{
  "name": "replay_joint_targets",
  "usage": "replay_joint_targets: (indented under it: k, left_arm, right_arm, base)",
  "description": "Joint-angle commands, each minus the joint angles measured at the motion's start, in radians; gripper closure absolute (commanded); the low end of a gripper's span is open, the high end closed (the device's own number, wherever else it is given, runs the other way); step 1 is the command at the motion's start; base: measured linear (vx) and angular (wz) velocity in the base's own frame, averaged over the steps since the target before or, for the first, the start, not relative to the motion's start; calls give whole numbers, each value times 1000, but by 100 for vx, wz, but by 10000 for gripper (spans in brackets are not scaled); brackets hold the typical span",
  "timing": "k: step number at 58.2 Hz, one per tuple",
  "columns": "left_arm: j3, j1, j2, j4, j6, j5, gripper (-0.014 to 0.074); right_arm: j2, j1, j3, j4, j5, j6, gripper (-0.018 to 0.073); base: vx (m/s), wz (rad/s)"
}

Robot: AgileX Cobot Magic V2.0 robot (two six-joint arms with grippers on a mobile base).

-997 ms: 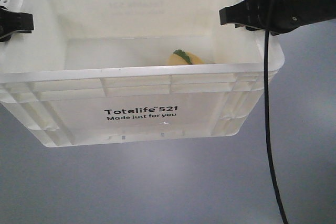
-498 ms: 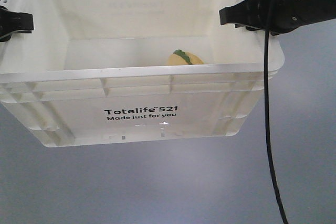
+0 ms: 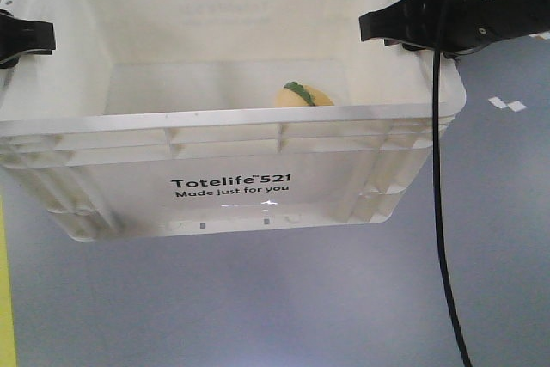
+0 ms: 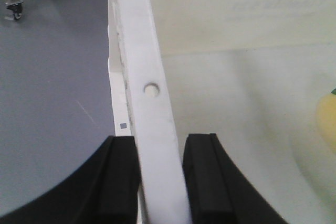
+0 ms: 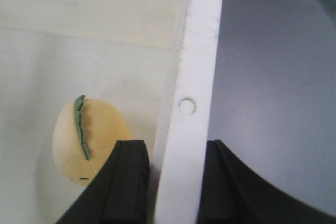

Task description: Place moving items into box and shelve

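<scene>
Left gripper [image 4: 161, 148], right gripper [image 5: 176, 153] each pinching opposite rims of white box [image 3: 223, 139]; yellow plush fruit [image 3: 306, 96] inside, near right wall.

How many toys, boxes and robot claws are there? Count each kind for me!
toy: 1
box: 1
grippers: 2, the left gripper and the right gripper, each clamped on the box's rim
Total: 4
</scene>
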Motion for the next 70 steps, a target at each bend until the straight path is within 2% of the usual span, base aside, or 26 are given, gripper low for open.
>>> replay_joint_targets:
  k: [1,40,70]
  left_arm:
    - [-43,-4,-38,20,31,-156,540]
    - [-43,-4,-38,20,31,-156,540]
    - [-43,-4,-38,20,31,-156,540]
  right_arm:
    - [-51,-8,-46,-64,-123,-14,449]
    - [-51,-7,-46,-64,-121,-14,449]
    - [-51,-7,-46,-64,-119,-15,449]
  base:
    - [12,54]
    - [17,54]
    - [28,29]
